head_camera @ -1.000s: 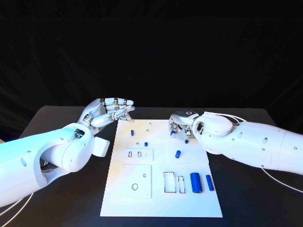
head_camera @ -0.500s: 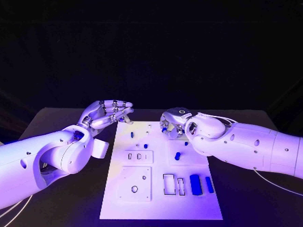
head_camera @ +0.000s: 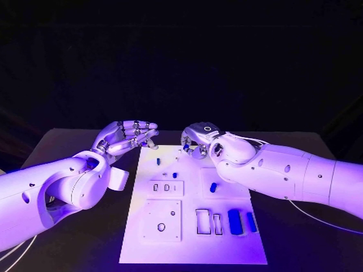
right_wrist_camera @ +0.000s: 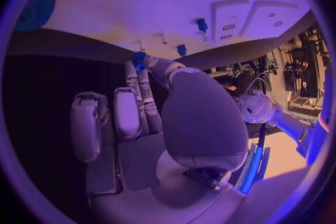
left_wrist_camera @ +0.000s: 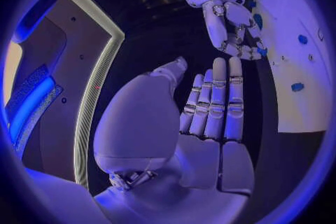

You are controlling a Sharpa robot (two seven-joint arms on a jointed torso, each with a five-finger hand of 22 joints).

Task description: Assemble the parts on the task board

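My right robot hand [head_camera: 199,141] sits over the far edge of the task board [head_camera: 149,238], fingers curled in; the right wrist view shows a small blue part [right_wrist_camera: 139,59] pinched at its fingertips, so I log it as holding that piece. My left robot hand [head_camera: 129,136] hovers just off the board's far left corner over the desk [head_camera: 75,141], fingers drawn together and nearly straight, nothing in them that I can see. From the held part outward: the board lies directly beneath and toward the near edge of the desk. Small blue pegs [head_camera: 174,173] stand mid-board, another blue piece [head_camera: 213,186] lies toward its right side, and two longer blue bars [head_camera: 235,221] lie near the board's near right corner, long axes running far-to-near. Judgement: the right robot hand is nearer every seat; insertion should go straight down.
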